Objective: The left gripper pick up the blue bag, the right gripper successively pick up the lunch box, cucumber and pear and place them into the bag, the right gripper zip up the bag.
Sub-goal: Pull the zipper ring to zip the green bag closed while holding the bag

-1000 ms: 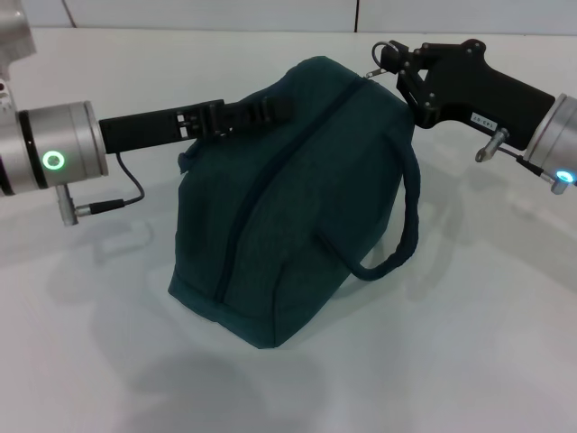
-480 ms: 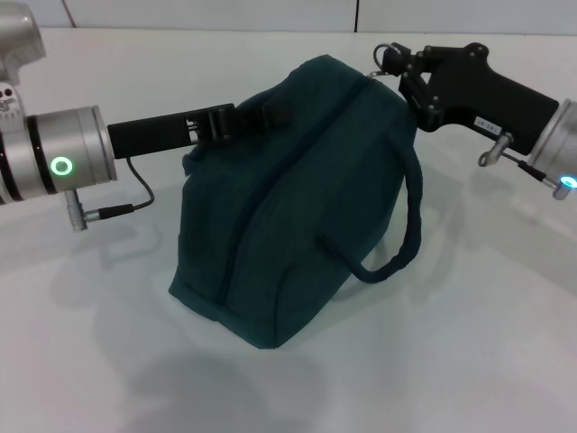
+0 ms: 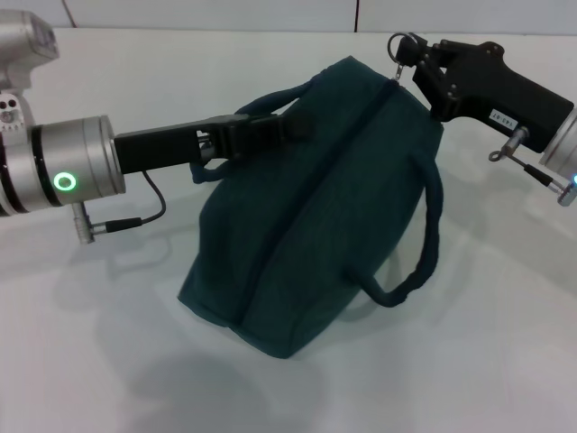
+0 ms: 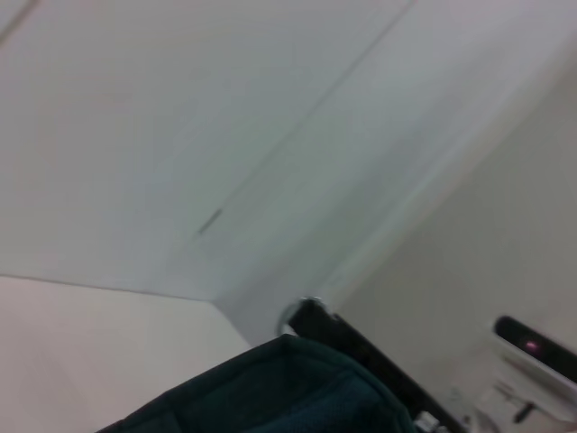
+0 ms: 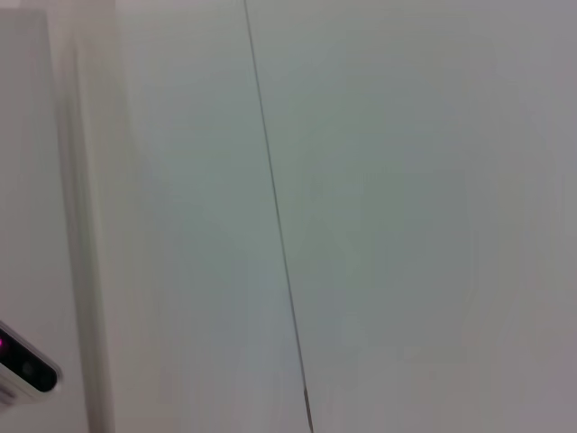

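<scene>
1. The bare white desk (image 3: 108, 361) fills the nearest part of the head view, with open room on all sides of the blue bag (image 3: 306, 234).
2. The bag rests on the desk by its near lower corner and tilts up toward the far side; one loop handle (image 3: 419, 244) hangs free on its right.
3. The left end effector (image 3: 270, 131) comes in from the left, clenched on the bag's upper left edge by the other handle, and seems to hold the bag up.
4. The right end effector (image 3: 410, 56) sits at the bag's far top corner, its fingers closed on the zipper's ring pull (image 3: 401, 43).
5. The zipper line looks closed along the whole top, so this reads as the end of the zipping step; lunch box, cucumber and pear are not in view, presumably inside.
6. The next move probably calls for letting go of the pull and drawing back to the right, where nothing stands in the way.
7. The left wrist view shows the bag's top edge and part of the right arm against a pale wall.
</scene>
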You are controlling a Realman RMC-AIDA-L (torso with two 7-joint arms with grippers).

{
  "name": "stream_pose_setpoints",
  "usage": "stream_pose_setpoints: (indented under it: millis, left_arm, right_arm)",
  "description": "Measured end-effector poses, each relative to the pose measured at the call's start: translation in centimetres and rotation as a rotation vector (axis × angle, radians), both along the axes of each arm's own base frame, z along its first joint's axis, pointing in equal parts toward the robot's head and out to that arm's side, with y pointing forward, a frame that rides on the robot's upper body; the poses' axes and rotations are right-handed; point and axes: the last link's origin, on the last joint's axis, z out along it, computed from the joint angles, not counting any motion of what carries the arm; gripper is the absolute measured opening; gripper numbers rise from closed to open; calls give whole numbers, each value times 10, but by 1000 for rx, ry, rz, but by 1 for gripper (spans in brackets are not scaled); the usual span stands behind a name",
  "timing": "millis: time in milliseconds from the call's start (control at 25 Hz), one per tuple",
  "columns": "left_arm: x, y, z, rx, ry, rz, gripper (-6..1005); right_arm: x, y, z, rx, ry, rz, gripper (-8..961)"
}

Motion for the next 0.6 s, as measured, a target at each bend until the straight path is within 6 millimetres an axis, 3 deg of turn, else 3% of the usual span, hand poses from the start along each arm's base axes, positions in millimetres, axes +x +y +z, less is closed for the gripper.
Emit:
stream_pose_setpoints:
  millis: [600]
  left_arm:
    - [9, -16, 15, 30, -138, -104, 53]
  right_arm:
    - [9, -1, -5, -17, -6, -43, 110]
